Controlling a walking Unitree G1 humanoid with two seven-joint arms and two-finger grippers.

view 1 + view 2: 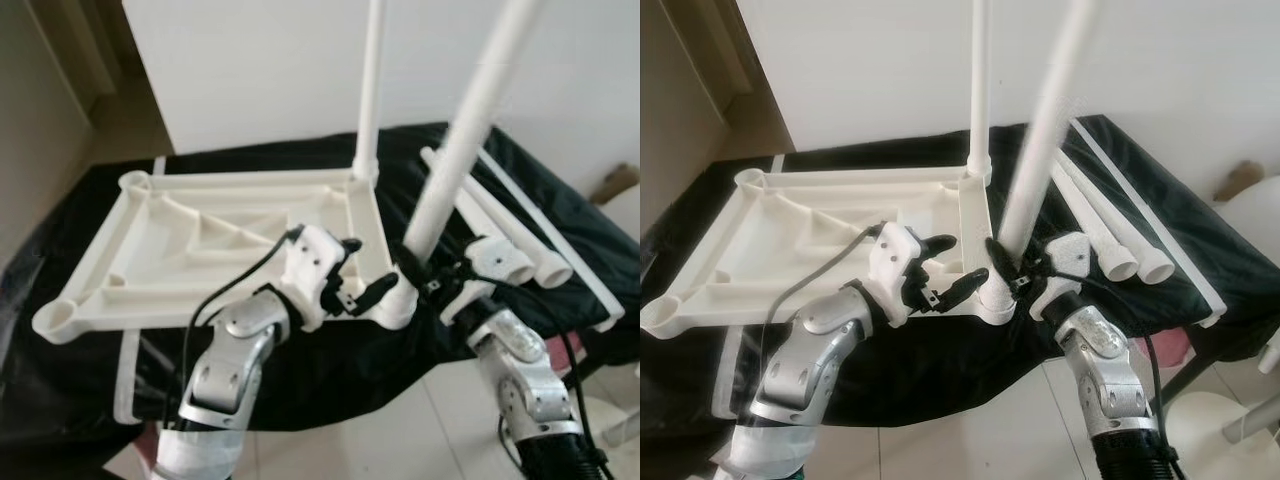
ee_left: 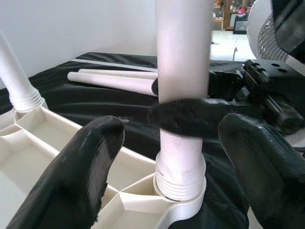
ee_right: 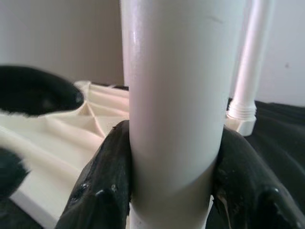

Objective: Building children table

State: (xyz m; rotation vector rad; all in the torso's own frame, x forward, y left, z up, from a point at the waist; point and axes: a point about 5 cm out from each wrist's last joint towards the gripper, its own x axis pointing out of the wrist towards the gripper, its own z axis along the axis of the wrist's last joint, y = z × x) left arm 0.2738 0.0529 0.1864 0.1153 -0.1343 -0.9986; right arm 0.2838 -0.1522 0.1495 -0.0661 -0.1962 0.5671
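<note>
Evidently rigid and smooth, the long white plastic table leg (image 1: pixel 455 160) sits clamped between the right gripper (image 1: pixel 418 272) fingers just above its threaded base; the left gripper (image 1: pixel 362 288) fingers gape wide either side.

Both silver arms are raised forward from below, with the forearms angled inward so that the two wrists are brought near each other. The left gripper (image 1: pixel 362 272) is held with its two black fingers (image 2: pixel 83 167) spread wide apart, one above the other in the head views, and nothing is pinched between them. The right gripper (image 1: pixel 1002 262) is pointed towards the left one, and its fingers (image 3: pixel 107 181) are pressed against opposite sides of a white tube.
</note>
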